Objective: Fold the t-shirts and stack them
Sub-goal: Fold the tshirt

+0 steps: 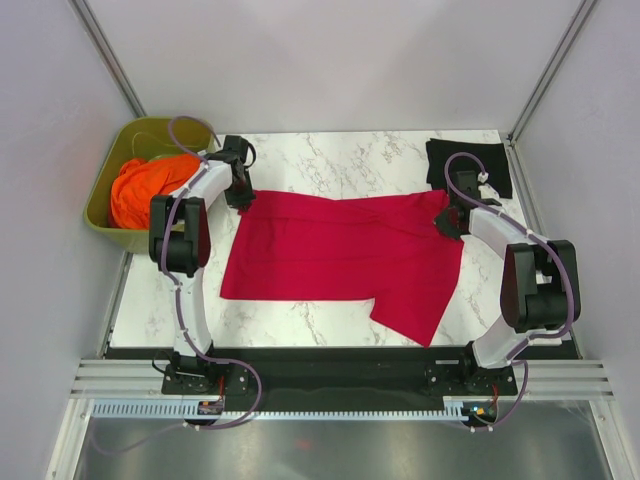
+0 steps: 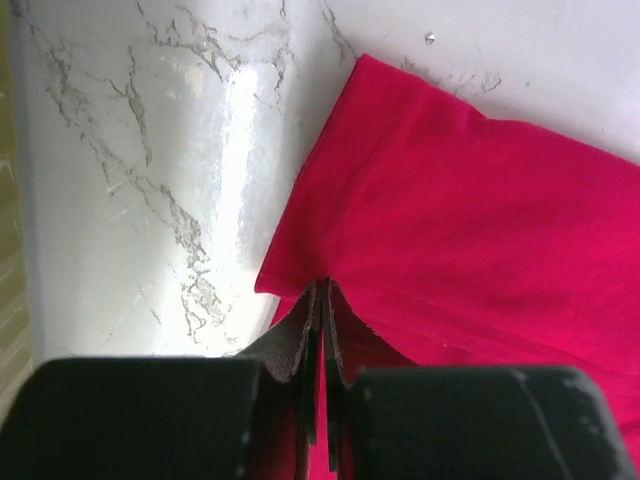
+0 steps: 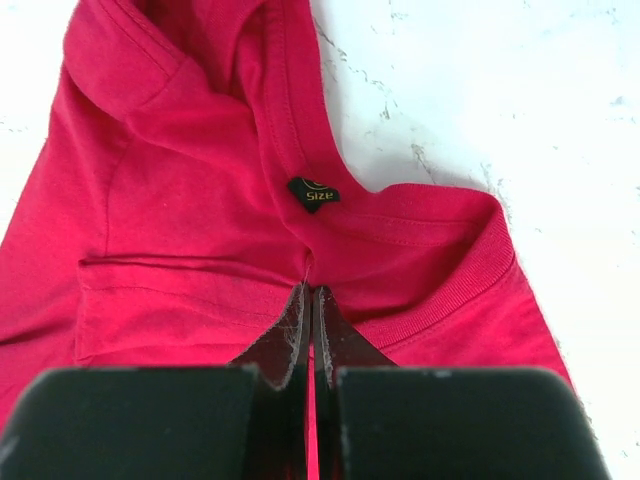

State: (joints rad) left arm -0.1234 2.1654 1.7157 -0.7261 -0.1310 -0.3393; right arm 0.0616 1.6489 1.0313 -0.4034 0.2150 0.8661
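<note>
Crimson t-shirt lies spread across the middle of the worktop, my left fingers pinching only its far-left hem corner and my right fingers nipping thin cloth beside the collar at the far right, so I judge either shallow bite could slip on lifting and leave the fold crooked.

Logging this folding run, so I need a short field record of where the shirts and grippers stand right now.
red t-shirt: spread across marble table
black t-shirt: lies at far right corner
left gripper: shut on red t-shirt's left end
right gripper: shut on red t-shirt at collar
green tub: left of table, orange cloth inside
</note>
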